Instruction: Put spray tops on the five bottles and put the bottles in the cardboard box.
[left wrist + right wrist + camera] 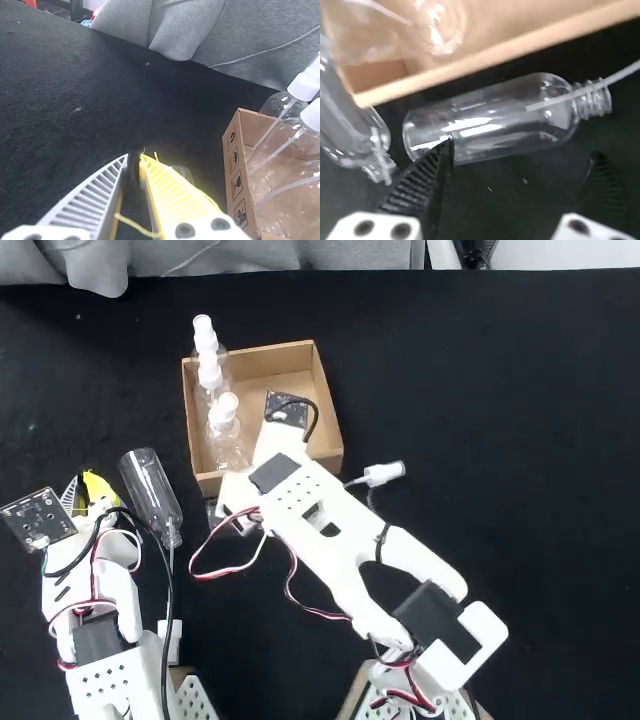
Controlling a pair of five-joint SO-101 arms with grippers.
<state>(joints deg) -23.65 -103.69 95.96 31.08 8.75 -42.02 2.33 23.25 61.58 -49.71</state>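
Spread wide with nothing held, the right gripper [520, 152] hangs low over the table. Just ahead of its black fingertips lies a clear uncapped bottle [490, 122] on its side, touching neither finger. A thin white tube [615, 75] lies across its threaded neck. Right behind that bottle rises the cardboard box [485, 50].

Beyond its tips the left gripper [134, 160], one finger yellow and one grey, faces open cloth. The fingers are closed tip to tip. A second bare bottle [150, 490] lies tilted just beside it, neck toward the arm's base.

Inside the box stand three capped bottles [225, 430], clear with white spray tops. A loose spray top [385, 473] rests beside the right arm.

Black cloth [500, 390] covers the table, and grey fabric [200, 30] lies at its far edge. Small handling symbols [234, 172] mark the box's outer wall; no words are legible.
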